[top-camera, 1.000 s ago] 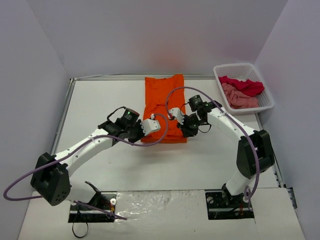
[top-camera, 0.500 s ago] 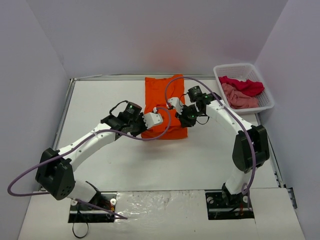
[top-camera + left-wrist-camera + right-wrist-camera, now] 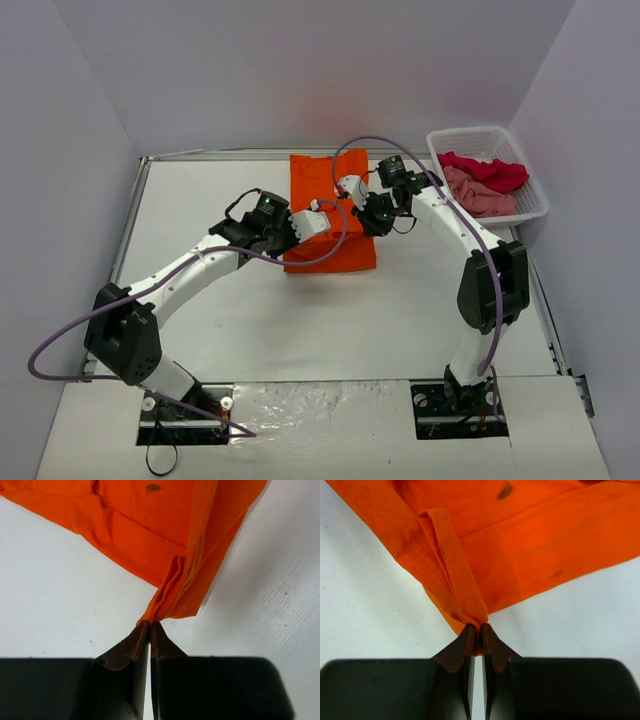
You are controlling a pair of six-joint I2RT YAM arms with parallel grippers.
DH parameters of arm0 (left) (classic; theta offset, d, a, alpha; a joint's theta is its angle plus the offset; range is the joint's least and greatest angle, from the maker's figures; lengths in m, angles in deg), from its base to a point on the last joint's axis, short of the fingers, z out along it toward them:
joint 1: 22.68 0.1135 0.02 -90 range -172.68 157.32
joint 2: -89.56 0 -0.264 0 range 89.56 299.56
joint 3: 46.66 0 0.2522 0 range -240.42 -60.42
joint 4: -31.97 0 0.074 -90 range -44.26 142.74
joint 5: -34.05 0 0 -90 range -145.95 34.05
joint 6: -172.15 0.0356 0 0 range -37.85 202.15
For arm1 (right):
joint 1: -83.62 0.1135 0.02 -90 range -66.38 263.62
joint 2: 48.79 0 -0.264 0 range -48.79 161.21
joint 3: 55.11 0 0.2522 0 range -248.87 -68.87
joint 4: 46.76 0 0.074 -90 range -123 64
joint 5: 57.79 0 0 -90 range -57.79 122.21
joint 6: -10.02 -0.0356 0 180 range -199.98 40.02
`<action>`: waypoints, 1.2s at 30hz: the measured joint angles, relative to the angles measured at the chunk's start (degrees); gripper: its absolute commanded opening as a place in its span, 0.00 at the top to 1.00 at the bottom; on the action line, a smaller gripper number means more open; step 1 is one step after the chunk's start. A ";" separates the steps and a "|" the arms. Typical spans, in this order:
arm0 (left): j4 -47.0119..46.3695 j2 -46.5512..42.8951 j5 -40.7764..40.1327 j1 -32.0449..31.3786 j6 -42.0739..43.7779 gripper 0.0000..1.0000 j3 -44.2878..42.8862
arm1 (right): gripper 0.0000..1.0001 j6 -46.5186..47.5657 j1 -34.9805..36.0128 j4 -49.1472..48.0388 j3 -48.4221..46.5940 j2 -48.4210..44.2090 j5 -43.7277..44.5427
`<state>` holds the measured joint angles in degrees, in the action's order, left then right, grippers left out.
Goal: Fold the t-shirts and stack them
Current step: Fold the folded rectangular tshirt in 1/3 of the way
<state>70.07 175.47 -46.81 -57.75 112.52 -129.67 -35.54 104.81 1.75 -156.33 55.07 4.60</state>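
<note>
A bright orange t-shirt [image 3: 330,245] lies lengthwise on the white table [image 3: 200,300], its near part doubled over itself. My left gripper [image 3: 325,211] is shut on a bunched corner of that shirt [image 3: 150,535], the cloth pinched at the tips [image 3: 150,624]. My right gripper [image 3: 345,185] is shut on the other corner; its wrist view shows the hem of the shirt [image 3: 535,535] folded into the closed tips [image 3: 480,626]. Both grippers hover over the shirt's middle, the right one farther back. A crimson t-shirt [image 3: 492,171] and a dusty pink t-shirt [image 3: 480,199] lie crumpled in the basket.
A white lattice basket [image 3: 468,132] stands at the back right against the wall. Grey walls close in the table on the left, back and right. Purple cables loop off both arms above the shirt.
Both grippers have moved away from the arm bases toward the back, carrying the orange shirt's near corners over its middle. The fold at the near edge has crept back with them.
</note>
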 measured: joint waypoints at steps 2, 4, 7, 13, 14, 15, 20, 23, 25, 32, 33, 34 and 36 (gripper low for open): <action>-0.37 0.96 -0.28 0.07 0.28 0.98 -0.79 | 1.00 -0.61 -0.42 -0.20 -1.03 0.66 0.48; -0.61 1.81 -0.48 0.20 0.50 0.98 -1.46 | 1.00 -1.14 -0.83 -0.61 -1.92 1.20 1.20; -0.85 2.93 -0.66 0.33 0.72 0.98 -2.23 | 1.00 -1.68 -1.07 -1.03 -2.99 1.81 2.10; -1.88 5.31 -1.57 0.35 0.94 0.98 -3.58 | 1.00 -2.49 -1.38 -2.23 -4.76 2.99 3.21; -2.05 5.66 -1.73 0.39 0.96 0.98 -3.76 | 1.00 -2.54 -1.40 -2.32 -5.05 3.23 3.28; -2.19 6.08 -1.86 0.44 0.96 0.98 -4.00 | 1.00 -2.58 -1.42 -2.38 -5.46 3.54 3.34; -2.71 8.48 -3.15 0.74 1.05 0.98 -6.56 | 1.00 -2.67 -1.97 -2.82 -7.52 5.66 3.45; -3.63 10.36 -3.89 0.98 1.16 0.98 -8.66 | 1.00 -2.67 -2.38 -2.93 -8.63 6.97 3.67; -3.93 11.39 -4.57 1.14 1.22 0.98 -9.68 | 1.00 -2.67 -2.64 -2.86 -9.42 7.58 3.80; -4.98 13.97 -6.14 1.84 2.12 0.98 -12.11 | 1.00 -2.89 -3.58 -3.78 -12.59 9.66 3.82; -5.05 14.34 -6.27 1.95 2.19 0.98 -12.39 | 1.00 -2.93 -3.72 -3.87 -13.11 10.21 3.82; -5.11 14.71 -6.38 2.05 2.23 0.98 -12.72 | 1.00 -3.02 -3.89 -4.17 -13.55 10.75 3.82; -5.29 15.61 -6.54 2.23 2.29 0.98 -13.44 | 1.00 -3.21 -4.22 -4.55 -14.40 11.96 3.80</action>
<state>64.78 191.08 -53.34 -55.52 114.82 -143.11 -38.75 100.59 -2.80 -170.74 67.02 8.40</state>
